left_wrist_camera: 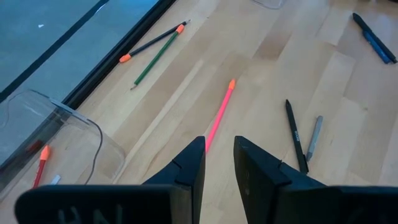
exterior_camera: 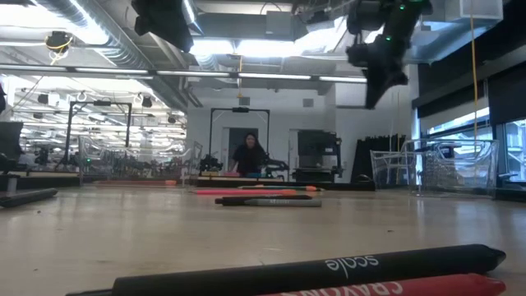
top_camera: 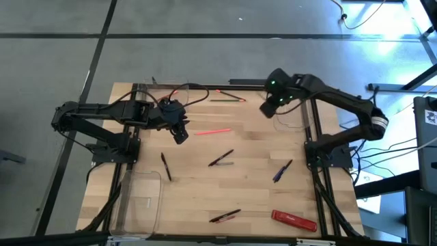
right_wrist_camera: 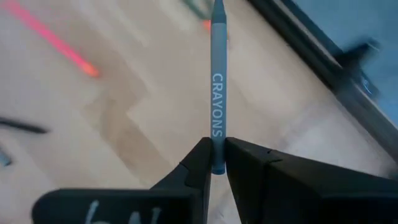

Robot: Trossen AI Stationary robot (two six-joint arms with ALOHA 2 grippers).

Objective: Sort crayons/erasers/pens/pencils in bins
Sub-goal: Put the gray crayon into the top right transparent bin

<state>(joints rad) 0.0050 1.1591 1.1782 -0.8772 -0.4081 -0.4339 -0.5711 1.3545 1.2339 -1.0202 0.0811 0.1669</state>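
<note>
There were three clear bins: one near bin point(top_camera: 140, 201), one far-left bin point(left_wrist_camera: 93, 134) and one right bin point(top_camera: 292, 121). One pink crayon point(top_camera: 213, 131) lay on the table, and one grey-blue crayon point(right_wrist_camera: 216, 93) sat in the right gripper point(right_wrist_camera: 216, 146). There was one green pencil point(left_wrist_camera: 152, 62), one black pencil with orange ends point(left_wrist_camera: 152, 42), one dark pencil point(top_camera: 166, 166), two black pens point(left_wrist_camera: 296, 134), one grey pen point(left_wrist_camera: 314, 137), one blue pen point(top_camera: 282, 171) and one red bar point(top_camera: 293, 220). One person point(exterior_camera: 249, 154) stood behind.

Grey crayon point(right_wrist_camera: 217, 93) clamped upright in right end effector point(right_wrist_camera: 216, 163) above wooden table point(right_wrist_camera: 124, 118).
</note>
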